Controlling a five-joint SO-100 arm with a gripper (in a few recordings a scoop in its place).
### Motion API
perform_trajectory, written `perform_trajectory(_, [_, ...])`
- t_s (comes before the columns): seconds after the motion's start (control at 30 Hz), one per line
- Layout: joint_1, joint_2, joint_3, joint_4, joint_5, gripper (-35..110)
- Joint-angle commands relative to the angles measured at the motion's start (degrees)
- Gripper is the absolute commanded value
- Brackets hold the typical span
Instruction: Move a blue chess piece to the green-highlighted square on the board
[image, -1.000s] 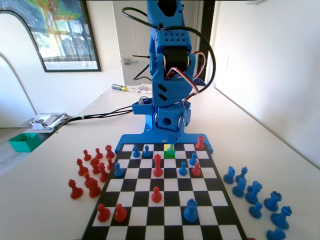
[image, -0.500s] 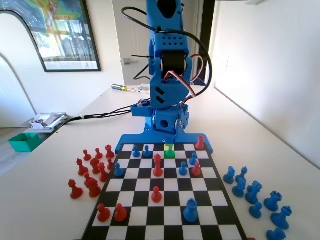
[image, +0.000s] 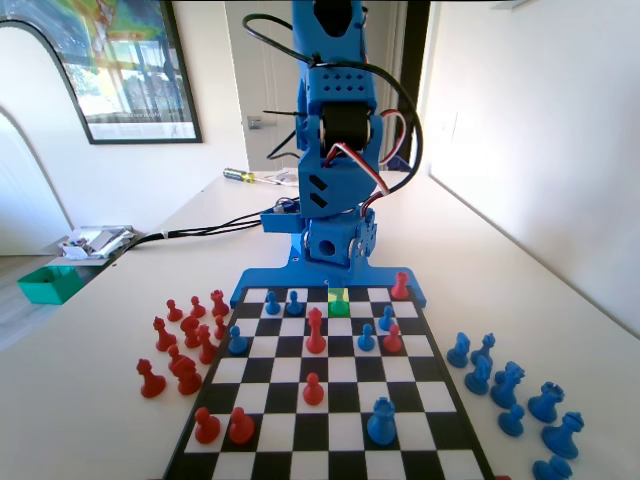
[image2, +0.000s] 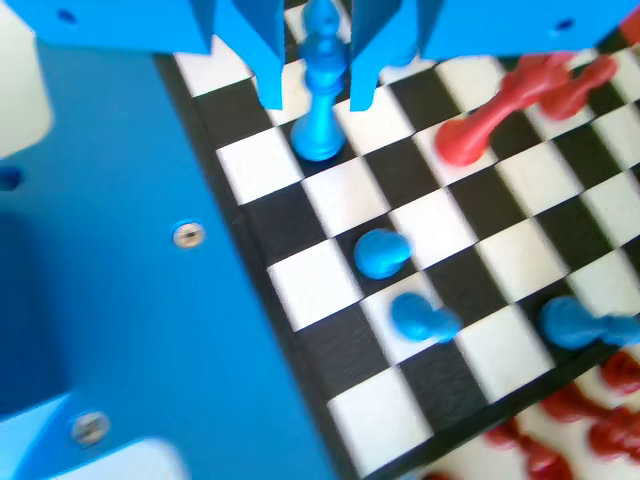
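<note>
In the wrist view a slim blue chess piece (image2: 320, 95) stands upright on the board (image2: 450, 235) near its edge. My gripper (image2: 316, 100) hangs over it, one jaw on each side, with a small gap between each jaw and the piece, so it is open. In the fixed view the green-highlighted square (image: 339, 303) lies in the far rows of the board (image: 330, 400), right in front of the blue arm's low wrist (image: 338, 240). I cannot make out the piece on the green square there.
Two more small blue pieces (image2: 380, 252) (image2: 420, 318) stand along the same line, and a red piece (image2: 490, 110) is to the right. Captured red pieces (image: 185, 345) crowd the table on the left, blue ones (image: 510, 385) on the right. A fat blue piece (image: 381, 420) stands near the front.
The arm's wrist has shifted slightly left and settled lower over the board's far rows. No piece on the board has visibly moved.
</note>
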Motion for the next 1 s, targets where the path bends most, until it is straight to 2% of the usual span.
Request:
perform_trajectory(0.0, [-1.32,3.78,-5.01,5.45,0.88,13])
perform_trajectory(0.47, [-0.88,14.06,-23.12,28.65,4.04,13])
perform_trajectory(0.8, [-1.58,31.46,-28.74,39.99,20.13,1])
perform_trajectory(0.97, [-1.32,36.21,-33.66,47.55,28.12,1])
